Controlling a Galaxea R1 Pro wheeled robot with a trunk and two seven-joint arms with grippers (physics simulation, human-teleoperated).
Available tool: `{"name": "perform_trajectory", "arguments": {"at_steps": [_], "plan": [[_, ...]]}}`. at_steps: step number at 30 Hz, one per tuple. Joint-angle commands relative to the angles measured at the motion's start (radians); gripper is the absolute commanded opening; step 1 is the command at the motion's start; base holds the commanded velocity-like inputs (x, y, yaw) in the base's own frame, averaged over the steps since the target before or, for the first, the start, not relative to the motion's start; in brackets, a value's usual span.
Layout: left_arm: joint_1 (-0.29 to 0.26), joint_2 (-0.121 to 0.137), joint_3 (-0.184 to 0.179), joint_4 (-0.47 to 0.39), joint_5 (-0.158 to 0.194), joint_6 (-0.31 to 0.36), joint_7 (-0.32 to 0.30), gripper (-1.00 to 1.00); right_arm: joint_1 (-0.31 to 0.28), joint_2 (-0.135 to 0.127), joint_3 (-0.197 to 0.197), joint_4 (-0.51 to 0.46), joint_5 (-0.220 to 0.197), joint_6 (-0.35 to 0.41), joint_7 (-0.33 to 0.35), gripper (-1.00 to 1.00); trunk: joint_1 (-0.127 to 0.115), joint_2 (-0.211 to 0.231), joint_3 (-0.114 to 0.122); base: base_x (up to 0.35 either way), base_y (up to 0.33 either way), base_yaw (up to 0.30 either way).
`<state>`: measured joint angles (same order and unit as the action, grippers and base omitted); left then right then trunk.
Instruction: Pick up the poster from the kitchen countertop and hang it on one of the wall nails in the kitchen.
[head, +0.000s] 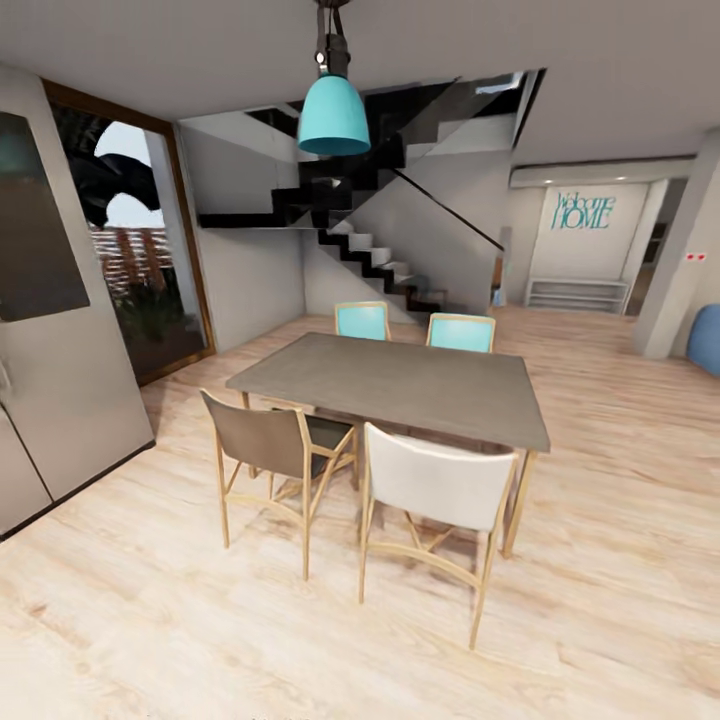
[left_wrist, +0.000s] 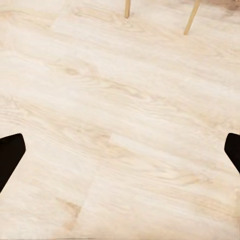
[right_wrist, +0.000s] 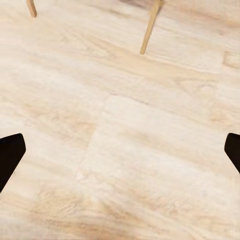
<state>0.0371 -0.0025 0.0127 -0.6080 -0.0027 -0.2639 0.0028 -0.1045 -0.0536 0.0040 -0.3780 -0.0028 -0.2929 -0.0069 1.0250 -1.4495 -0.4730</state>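
Four chairs (head: 440, 490) surround the table (head: 400, 385), staircase (head: 380, 260) behind.

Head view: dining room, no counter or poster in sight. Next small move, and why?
Probably turn the base to search for the kitchen. Ahead stand the grey rectangular dining table with four wooden-legged chairs, the turquoise pendant lamp and a staircase. Both wrist views look down at pale wood plank floor, with the left gripper and right gripper open and empty.

Dining area: pale wood plank floor (head: 600, 560); grey table (head: 400, 385) with four wood-legged chairs, two turquoise (head: 362, 320), one brown (head: 268, 440), one white (head: 440, 485); turquoise pendant lamp (head: 333, 115); black staircase (head: 370, 255); tall window (head: 135, 240); "Welcome HOME" wall lettering (head: 582, 210).
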Motion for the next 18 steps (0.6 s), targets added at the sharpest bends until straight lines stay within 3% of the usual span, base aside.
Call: {"name": "perform_trajectory", "arguments": {"at_steps": [1,18], "plan": [[0.000,0.000,0.001,-0.001,0.000,-0.001,0.000,1.00,0.000,0.000,0.001,0.001,0.000,-0.003,-0.001,1.00,0.000,0.000,-0.001,0.000,0.001,0.280],[0.000,0.000,0.001,-0.001,0.000,-0.001,0.000,1.00,0.000,0.000,0.001,0.001,0.000,-0.003,-0.001,1.00,0.000,0.000,-0.001,0.000,0.000,0.280]]}}
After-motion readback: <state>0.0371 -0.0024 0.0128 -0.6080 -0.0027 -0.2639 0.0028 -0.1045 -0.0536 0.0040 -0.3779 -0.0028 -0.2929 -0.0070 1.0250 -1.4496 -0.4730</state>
